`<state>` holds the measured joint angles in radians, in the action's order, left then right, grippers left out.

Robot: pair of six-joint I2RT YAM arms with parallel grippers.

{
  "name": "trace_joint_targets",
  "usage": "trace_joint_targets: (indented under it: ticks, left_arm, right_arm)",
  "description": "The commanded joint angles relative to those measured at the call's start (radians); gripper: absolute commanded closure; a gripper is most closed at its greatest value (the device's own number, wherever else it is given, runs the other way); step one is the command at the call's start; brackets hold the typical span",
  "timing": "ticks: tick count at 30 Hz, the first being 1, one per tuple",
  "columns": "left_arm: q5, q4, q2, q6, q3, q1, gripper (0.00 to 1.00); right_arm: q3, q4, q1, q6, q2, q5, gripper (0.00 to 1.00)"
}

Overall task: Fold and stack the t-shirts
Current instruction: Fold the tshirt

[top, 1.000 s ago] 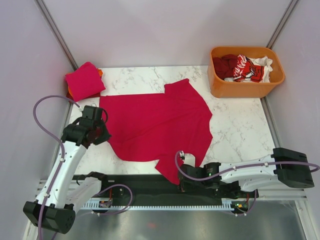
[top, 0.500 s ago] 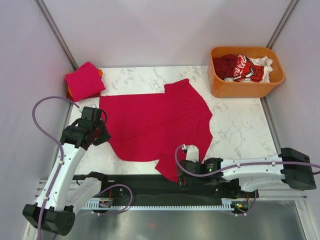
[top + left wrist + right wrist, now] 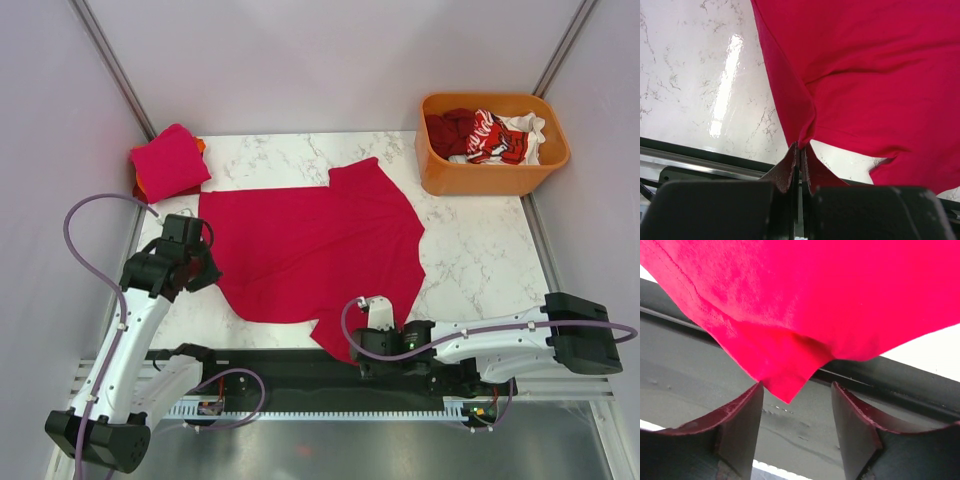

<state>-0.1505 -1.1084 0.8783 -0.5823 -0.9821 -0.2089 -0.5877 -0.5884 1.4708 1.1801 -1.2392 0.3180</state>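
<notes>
Crimson cotton t-shirt point(image 3: 310, 245) flat mid marble table point(image 3: 470, 260), unfolded. Your left gripper point(image 3: 800, 151) clenches its left edge; right gripper point(image 3: 796, 390) released, near sleeve tip between its jaws. Folded pink shirt point(image 3: 168, 160) far-left corner; orange plastic tub point(image 3: 440, 178) holds more.

readable text: none | white print on red shirt point(image 3: 497, 138) in tub point(image 3: 440, 176): illegible

Seen from above, the folded pink shirt point(image 3: 168, 160) covers all but slivers of the orange shirt point(image 3: 202, 146) beneath it. The heaped shirts point(image 3: 485, 135) in the orange tub point(image 3: 440, 175) are too tangled to count. The crimson shirt point(image 3: 310, 245) runs off the edges of both wrist views. Its pinched fold is lost between the left jaws, and its near corner lies partly behind the right arm point(image 3: 470, 345).
</notes>
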Motion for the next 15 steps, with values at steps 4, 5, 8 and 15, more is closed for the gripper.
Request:
trace_joint_targets:
  ticks: [4, 5, 8, 15]
  left_arm:
    - [0.022, 0.005, -0.015, 0.035, 0.002, 0.005, 0.98]
    - [0.023, 0.004, -0.012, 0.035, 0.002, 0.003, 0.98]
    - [0.022, 0.005, -0.012, 0.036, 0.002, 0.003, 0.98]
    - [0.023, 0.005, -0.016, 0.036, 0.002, 0.005, 0.98]
  right_arm:
    - [-0.003, 0.055, 0.008, 0.007, -0.046, 0.029, 0.43]
    - [-0.006, 0.058, 0.008, 0.006, -0.049, 0.026, 0.49]
    - [-0.008, 0.076, 0.008, 0.000, -0.055, 0.024, 0.58]
    - [-0.014, 0.093, 0.009, -0.014, -0.092, 0.012, 0.91]
